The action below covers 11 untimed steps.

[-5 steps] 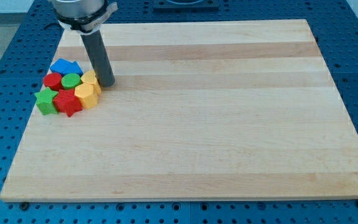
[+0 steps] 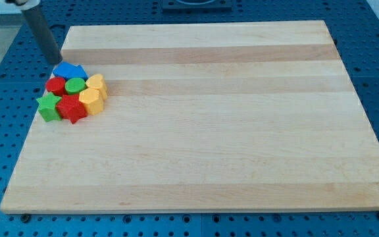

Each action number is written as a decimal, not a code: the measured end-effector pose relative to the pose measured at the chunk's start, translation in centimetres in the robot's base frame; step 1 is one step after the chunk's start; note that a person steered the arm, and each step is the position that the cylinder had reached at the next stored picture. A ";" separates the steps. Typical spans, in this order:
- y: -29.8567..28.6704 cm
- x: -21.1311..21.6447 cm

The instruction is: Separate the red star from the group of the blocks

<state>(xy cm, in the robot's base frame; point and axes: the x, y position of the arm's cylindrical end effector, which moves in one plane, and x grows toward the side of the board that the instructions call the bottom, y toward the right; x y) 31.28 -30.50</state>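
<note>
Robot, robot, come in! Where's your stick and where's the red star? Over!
My tip off the board's top-left edge, just above the blue block. Red star packed in the cluster, green star and yellow block touching it.

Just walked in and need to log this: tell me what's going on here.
A robot arm's rod is working a cluster of small blocks at the left end of a wooden board. My tip sits just above-left of the blue block, off the board's top-left corner. The red star is packed at the cluster's bottom, between the green star and a yellow block, not yet separated.
</note>
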 end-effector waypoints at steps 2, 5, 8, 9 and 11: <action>0.0 6.8; 5.3 12.1; 13.1 14.3; 18.8 15.2; 9.5 15.3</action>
<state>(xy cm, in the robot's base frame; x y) 46.62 -20.97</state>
